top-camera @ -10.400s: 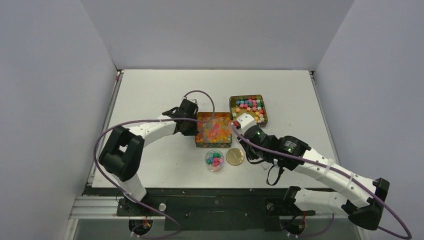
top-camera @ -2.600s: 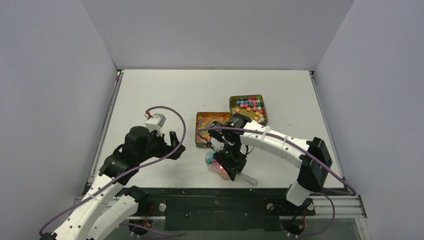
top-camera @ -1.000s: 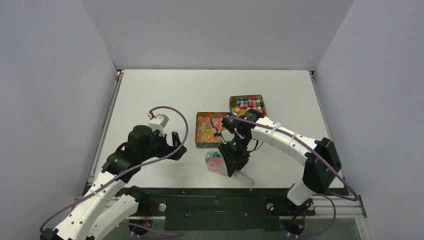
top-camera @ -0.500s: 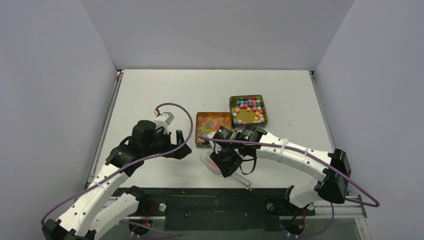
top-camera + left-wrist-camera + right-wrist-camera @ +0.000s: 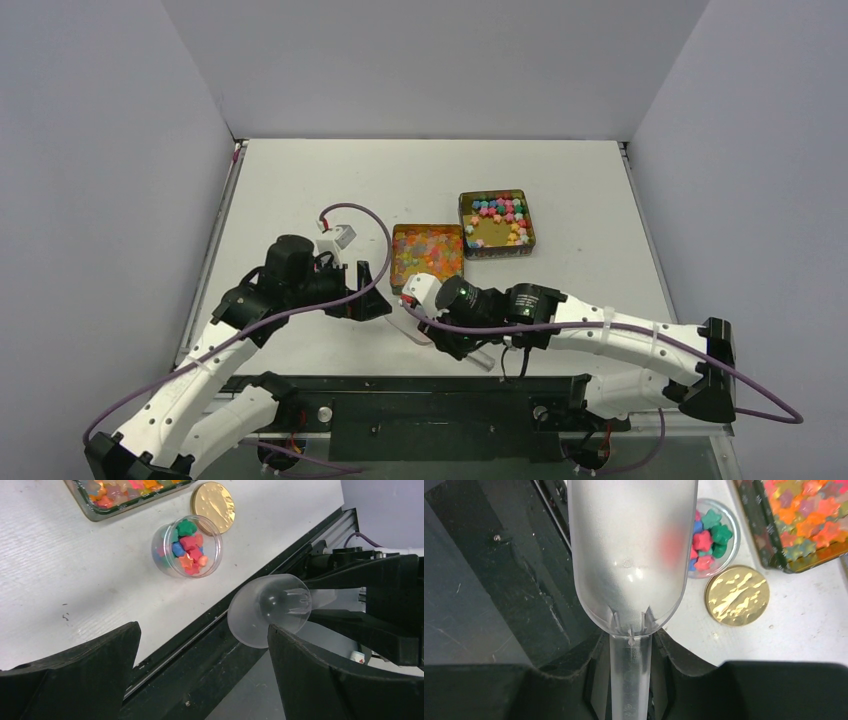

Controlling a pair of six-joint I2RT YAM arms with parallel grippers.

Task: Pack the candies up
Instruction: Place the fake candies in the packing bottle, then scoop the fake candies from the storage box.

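Note:
My right gripper (image 5: 630, 640) is shut on the handle of a clear plastic scoop (image 5: 631, 555). The scoop's bowl hangs over the table top, left of a small clear jar (image 5: 711, 540) with pink, green and blue candies (image 5: 187, 545) in it. In the left wrist view the scoop (image 5: 270, 610) faces me and looks empty. My left gripper (image 5: 202, 630) is open, just left of the scoop (image 5: 408, 325), with nothing between its fingers. More candies fill two tins: glossy ones (image 5: 428, 250) and opaque ones (image 5: 497, 218).
A flat gold lid (image 5: 737, 595) lies on the table beside the jar. The black frame rail (image 5: 210, 670) runs along the table's near edge. In the top view my right wrist covers the jar and lid.
My right arm has swung the scoop from above the jar leftward and toward the near edge. My left arm has moved right, closer to the scoop, its jaws still open.

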